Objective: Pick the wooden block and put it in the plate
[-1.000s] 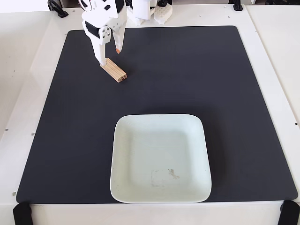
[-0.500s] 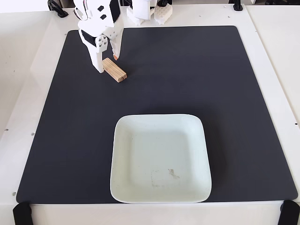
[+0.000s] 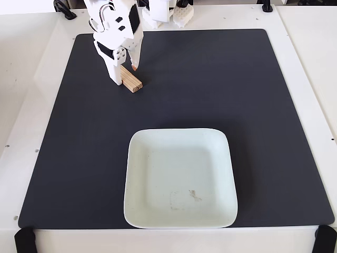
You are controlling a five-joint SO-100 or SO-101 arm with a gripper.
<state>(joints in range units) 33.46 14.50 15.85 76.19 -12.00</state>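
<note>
- A white table (image 3: 31,68) fills the fixed view, and a large black mat (image 3: 210,84) covers most of its top.
- The plate (image 3: 158,158), a pale mint-white square dish with rounded corners and a raised rim, lies on the near half of the mat, about midway from side to side. A faint mark shows on its inner surface toward the near side. Nothing lies in it.
- The white arm (image 3: 113,21) reaches in from the far left edge and points down at the mat.
- The gripper (image 3: 124,75) has its fingers spread, one on each side of the far end of the block: the thick white finger on the left, the thinner one with an orange tip on the right. Whether either finger touches the wood cannot be told.
- The wooden block (image 3: 132,83), a small tan bar, lies flat on the mat at far left, well apart from the plate.
</note>
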